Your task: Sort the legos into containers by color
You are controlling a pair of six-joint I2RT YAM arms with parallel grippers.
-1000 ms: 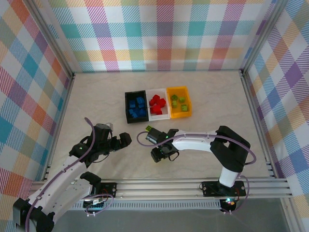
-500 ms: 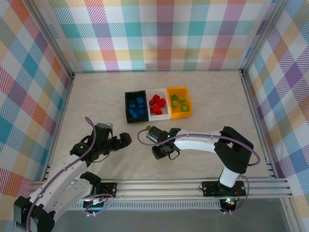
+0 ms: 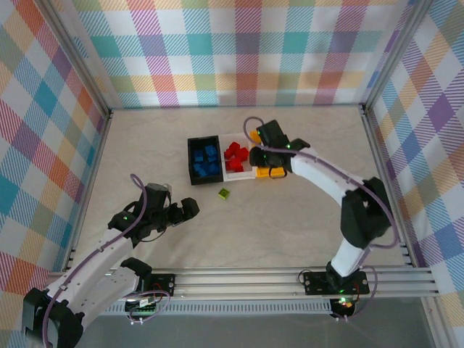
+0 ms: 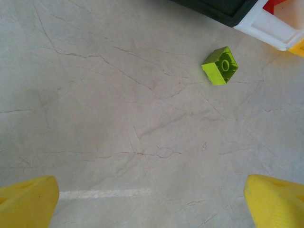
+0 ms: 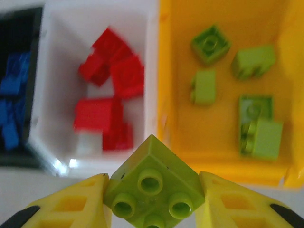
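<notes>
As left arm (image 3: 109,243) idles, right end effector (image 5: 153,191) — lego (image 5: 152,175) clamped — reached bins (image 3: 191,161).

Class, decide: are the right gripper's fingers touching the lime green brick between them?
Touching. The right wrist view shows the right gripper with both fingers pressed against the lime green brick.

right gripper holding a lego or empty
Holding one: the right gripper is shut on a lime green lego. The right wrist view shows its yellow fingers pressed against both sides of it.
</notes>
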